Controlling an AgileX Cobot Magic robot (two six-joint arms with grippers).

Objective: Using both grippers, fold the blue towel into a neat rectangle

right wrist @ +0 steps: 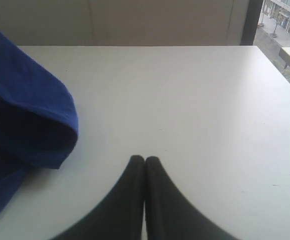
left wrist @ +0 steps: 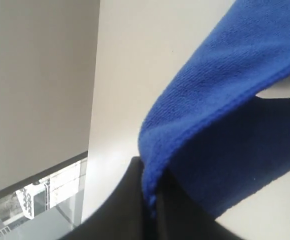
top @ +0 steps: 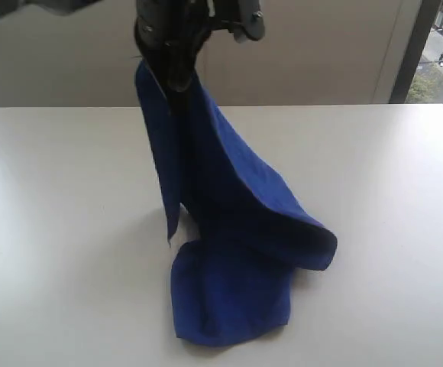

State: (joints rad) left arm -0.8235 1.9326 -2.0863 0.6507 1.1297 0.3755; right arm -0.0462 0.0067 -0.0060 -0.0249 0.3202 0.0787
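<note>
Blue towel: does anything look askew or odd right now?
Yes. The blue towel hangs from an edge pinched in the left hand, its lower part slumped in a rumpled fold on the table. The right hand is shut, empty.

The lower end of the blue towel lies bunched on the white table.

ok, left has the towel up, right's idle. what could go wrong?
The left gripper pinches only a small edge bit of the blue towel; it may slip out.
Its lower end lies bunched on the table; lowering could trap creases.
The right gripper is shut and empty; it must open to help.
</note>
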